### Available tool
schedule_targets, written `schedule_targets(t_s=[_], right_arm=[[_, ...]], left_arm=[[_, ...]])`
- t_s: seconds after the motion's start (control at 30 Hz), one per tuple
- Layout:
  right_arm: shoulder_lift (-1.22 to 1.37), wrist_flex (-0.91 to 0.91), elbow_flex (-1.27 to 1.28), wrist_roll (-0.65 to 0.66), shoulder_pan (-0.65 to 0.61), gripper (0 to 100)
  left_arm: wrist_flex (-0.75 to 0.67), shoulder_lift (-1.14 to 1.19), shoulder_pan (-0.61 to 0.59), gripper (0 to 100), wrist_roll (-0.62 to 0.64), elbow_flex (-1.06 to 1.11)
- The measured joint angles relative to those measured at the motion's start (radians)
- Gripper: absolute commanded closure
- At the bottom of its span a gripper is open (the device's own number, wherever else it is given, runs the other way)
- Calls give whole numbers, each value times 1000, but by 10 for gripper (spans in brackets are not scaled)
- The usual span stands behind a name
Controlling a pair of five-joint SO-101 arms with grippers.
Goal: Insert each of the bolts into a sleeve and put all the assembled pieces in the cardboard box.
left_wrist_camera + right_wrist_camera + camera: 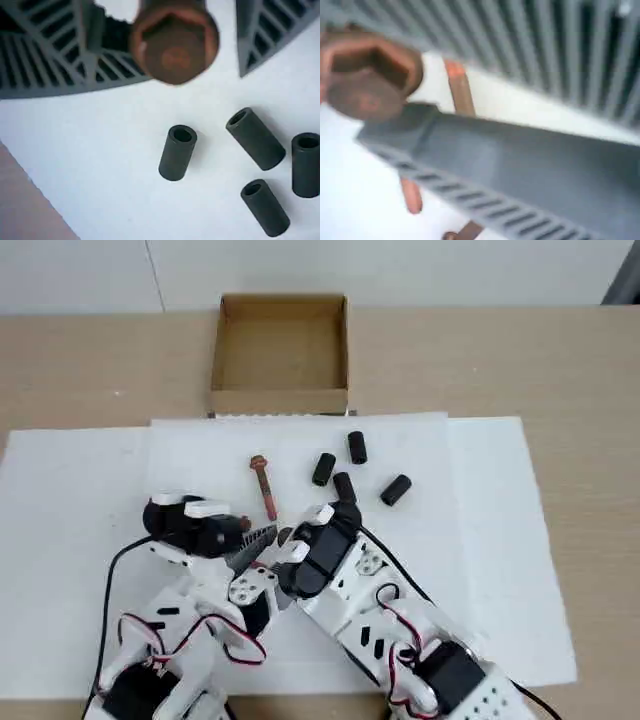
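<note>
While the right gripper [286,537] seems to pinch a bolt [175,45] and the left gripper [262,538] gapes open beside its head, the nearest sleeve [343,485] lies just above them at mid-frame, pointing up-down, nearer the right one.

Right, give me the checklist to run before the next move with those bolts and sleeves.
1. Open brown cardboard box has nothing inside: ok.
2. All four black cylindrical sleeves lie apart on the white sheet, bores empty: ok.
3. Firm hold on the rusty hex-head bolt near the left wrist camera: cannot tell.
4. The second rusty bolt lies loose on the sheet, clear of the sleeves: ok.
5. Any bolt sleeved: not ok, none yet.
</note>
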Motion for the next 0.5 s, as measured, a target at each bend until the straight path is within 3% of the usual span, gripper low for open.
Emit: schedule_targets(t_s=[0.27,0.43,0.5], right_arm=[[0,0,0,0,0,995],[0,0,0,0,0,995],[0,0,0,0,0,995]], left_arm=[[5,2,-54,833,0,-81],[5,2,-89,1000,-23,-161],[5,2,-112,984,-68,-173]])
